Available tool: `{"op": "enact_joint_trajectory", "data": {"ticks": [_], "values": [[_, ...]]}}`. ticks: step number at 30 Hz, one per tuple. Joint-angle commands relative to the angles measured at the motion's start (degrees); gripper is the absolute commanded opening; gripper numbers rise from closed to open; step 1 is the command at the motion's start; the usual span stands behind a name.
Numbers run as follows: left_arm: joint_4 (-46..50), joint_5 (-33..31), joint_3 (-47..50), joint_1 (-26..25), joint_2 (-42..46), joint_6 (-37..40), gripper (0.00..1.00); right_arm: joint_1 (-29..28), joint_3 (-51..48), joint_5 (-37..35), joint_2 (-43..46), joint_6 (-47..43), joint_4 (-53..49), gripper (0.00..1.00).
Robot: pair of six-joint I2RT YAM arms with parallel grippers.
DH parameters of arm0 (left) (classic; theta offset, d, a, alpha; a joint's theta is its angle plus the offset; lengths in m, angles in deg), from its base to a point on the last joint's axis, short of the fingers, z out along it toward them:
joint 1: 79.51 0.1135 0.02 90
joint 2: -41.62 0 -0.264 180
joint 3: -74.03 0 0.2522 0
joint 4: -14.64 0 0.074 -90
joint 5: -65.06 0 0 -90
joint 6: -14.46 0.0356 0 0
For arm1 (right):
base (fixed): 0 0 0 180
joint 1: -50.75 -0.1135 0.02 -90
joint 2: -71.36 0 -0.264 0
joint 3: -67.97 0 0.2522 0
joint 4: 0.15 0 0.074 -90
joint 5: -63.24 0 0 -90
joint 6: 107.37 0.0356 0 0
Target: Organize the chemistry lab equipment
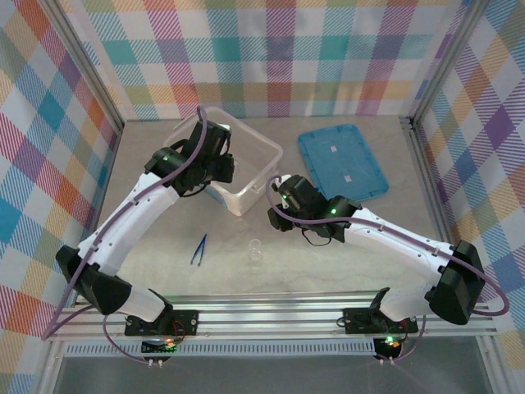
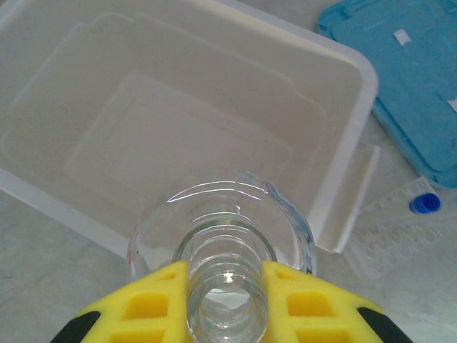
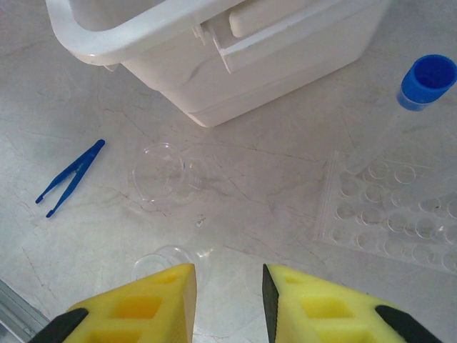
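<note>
My left gripper (image 2: 225, 275) is shut on the neck of the clear round flask (image 2: 221, 214), which hangs over the near wall of the white tub (image 2: 343, 64). In the top view this gripper (image 1: 220, 168) sits over the tub (image 1: 267, 148). My right gripper (image 3: 228, 275) is open above bare table with nothing between its fingers, just right of the tub's corner (image 1: 283, 197). The tiny clear beaker (image 3: 161, 175) and the dark-blue tweezers (image 3: 69, 179) lie on the table ahead of it. A blue-capped tube (image 3: 427, 82) stands at the right.
A flat blue lid (image 1: 340, 162) lies at the back right. A clear plastic well rack (image 3: 389, 214) rests beside the tube. Another small clear glass rim (image 3: 153, 261) shows by the right gripper's left finger. Tweezers (image 1: 199, 249) and beaker (image 1: 255, 250) lie near the front.
</note>
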Motion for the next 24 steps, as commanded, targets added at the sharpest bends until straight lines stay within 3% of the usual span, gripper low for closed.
{"op": "enact_joint_trajectory", "data": {"ticks": [1,7,24], "values": [[-3.88,4.54,-1.98,2.47,-1.71,1.28,0.19,-0.10,1.36,0.18,0.63,1.16,-0.19,0.31],[-4.86,8.06,-2.28,5.29,-5.71,1.10,0.18,-0.15,-0.50,0.18,1.14,2.88,0.51,0.31],[-5.22,12.32,-1.56,7.00,-13.22,5.20,0.14,-0.12,-3.86,-0.62,3.76,6.06,1.04,0.31]]}}
